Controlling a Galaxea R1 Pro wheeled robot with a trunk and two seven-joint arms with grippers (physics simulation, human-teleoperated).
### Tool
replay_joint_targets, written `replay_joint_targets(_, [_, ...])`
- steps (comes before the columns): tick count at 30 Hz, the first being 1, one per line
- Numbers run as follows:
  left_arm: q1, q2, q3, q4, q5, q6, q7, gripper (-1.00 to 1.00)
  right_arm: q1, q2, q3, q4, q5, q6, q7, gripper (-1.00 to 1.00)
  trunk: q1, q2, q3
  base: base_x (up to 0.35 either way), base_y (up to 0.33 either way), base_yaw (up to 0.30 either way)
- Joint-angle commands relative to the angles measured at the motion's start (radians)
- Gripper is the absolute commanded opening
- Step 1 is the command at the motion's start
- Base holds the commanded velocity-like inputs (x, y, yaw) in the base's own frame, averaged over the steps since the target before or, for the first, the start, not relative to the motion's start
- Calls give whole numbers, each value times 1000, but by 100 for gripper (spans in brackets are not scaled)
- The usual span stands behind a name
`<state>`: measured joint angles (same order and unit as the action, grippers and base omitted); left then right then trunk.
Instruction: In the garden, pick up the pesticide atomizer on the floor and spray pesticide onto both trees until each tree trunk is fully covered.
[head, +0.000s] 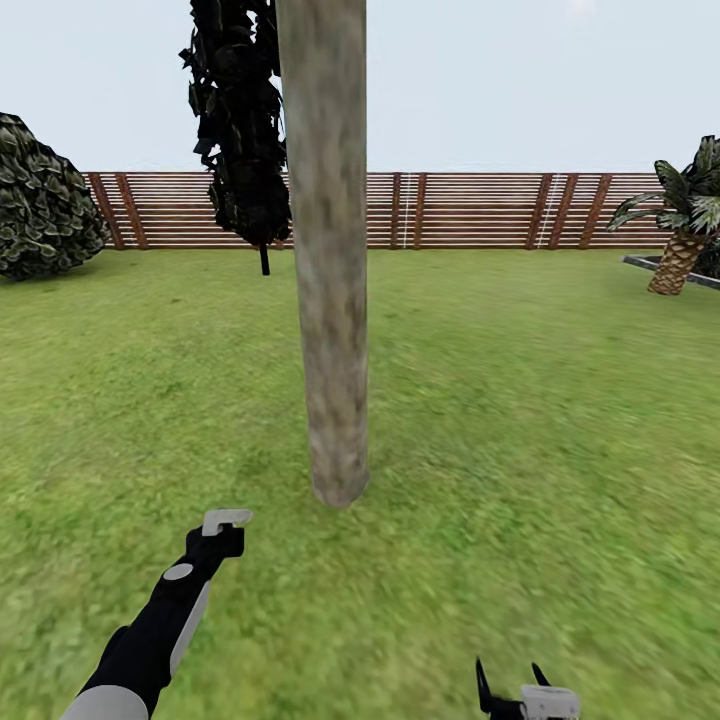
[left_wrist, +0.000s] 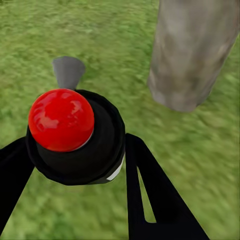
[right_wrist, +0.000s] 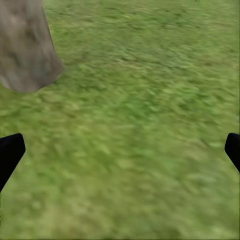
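My left claw (left_wrist: 75, 155) grips the atomizer (left_wrist: 75, 137) near the trunk (head: 328, 250); my right claw (right_wrist: 120, 150) gapes wide, seemingly empty.

Rough, mottled matt bark on the tree trunk (head: 330, 300), glossy red knob (plastic-looking) atop the matt black pesticide atomizer (left_wrist: 75, 137), slatted brown wooden fence (head: 470, 210) far off, coarse matt lawn (head: 520, 420).

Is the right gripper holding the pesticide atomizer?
No. The right gripper is open over bare grass, while the pesticide atomizer sits between the fingers of the left gripper.
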<state>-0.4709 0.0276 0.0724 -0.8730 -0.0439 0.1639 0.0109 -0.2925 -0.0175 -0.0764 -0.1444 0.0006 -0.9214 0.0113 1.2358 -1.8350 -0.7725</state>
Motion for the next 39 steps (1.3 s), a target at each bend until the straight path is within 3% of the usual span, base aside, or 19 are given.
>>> replay_joint_targets(1, [0, 0, 0, 0, 0, 0, -1, -100, -1, 0, 0, -8, 0, 0, 1, 100, 0, 0, 0, 6, 0, 0])
replay_joint_targets(4, [0, 0, 0, 0, -1, -2, -6, -100, -11, 5, 0, -53, -1, 9, 1, 100, 0, 0, 0, 3, 0, 0])
replay_joint_targets(6, [2, 1, 0, 0, -3, -3, -8, -100, -36, 22, 0, -124, 0, 55, 1, 100, 0, 0, 0, 1, 0, 0])
replay_joint_targets(10, [9, 4, 0, -1, -3, -4, -14, -100, -85, 69, 7, -280, 1, 226, 4, 100, 0, 0, 0, 0, 0, 0])
replay_joint_targets(12, [10, 6, -6, -3, -2, -17, -17, -100, -117, 99, 47, -362, 1, 348, 5, 100, 0, 0, 0, 0, 0, 0])
replay_joint_targets(14, [10, 5, -10, -13, -6, -36, -19, -100, -147, 130, 135, -424, 1, 452, 5, 100, 0, 0, 0, 0, 0, 0])
replay_joint_targets(17, [6, 11, -41, -32, -15, -44, -50, -100, -183, 152, 316, -504, 1, 550, 6, 100, 0, 0, 0, 0, 0, 0])
replay_joint_targets(18, [4, 44, -91, -40, -72, -43, -176, -100, -202, 158, 516, -618, 2, 676, 69, 100, 0, 0, 0, 0, 0, 0])
replay_joint_targets(19, [6, 53, -94, -41, -93, -42, -206, -100, -204, 158, 536, -643, 3, 711, 108, 100, 0, 0, 0, 0, 0, 0])
replay_joint_targets(20, [8, 64, -96, -38, -115, -43, -237, -100, -204, 157, 549, -666, 3, 748, 168, 100, 0, 0, 0, 0, 0, 0])
replay_joint_targets(21, [12, 93, -100, -23, -168, -43, -317, -100, -206, 148, 564, -703, 7, 814, 389, 100, 0, 0, 0, 0, 0, 0])
replay_joint_targets(24, [15, 104, -103, -5, -221, -46, -373, -100, -206, 114, 566, -731, 10, 831, 516, 100, 0, 0, 0, 0, 0, 0])
replay_joint_targets(26, [19, 106, -103, -2, -253, -46, -422, -100, -206, 88, 567, -745, 11, 834, 540, 100, 0, 0, 0, 0, 0, 0])
replay_joint_targets(28, [23, 109, -100, 0, -306, -45, -539, -100, -206, 59, 567, -765, 10, 836, 557, 100, 0, 0, 0, 0, 0, 0])
replay_joint_targets(31, [24, 118, -92, -1, -362, -44, -680, -100, -206, 44, 567, -774, 11, 837, 565, 100, 0, 0, 0, 0, 0, 0])
replay_joint_targets(39, [25, 168, -97, 0, -389, -49, -820, -100, -206, 32, 569, -775, 15, 837, 567, 100, 0, 0, 0, 0, 0, 0])
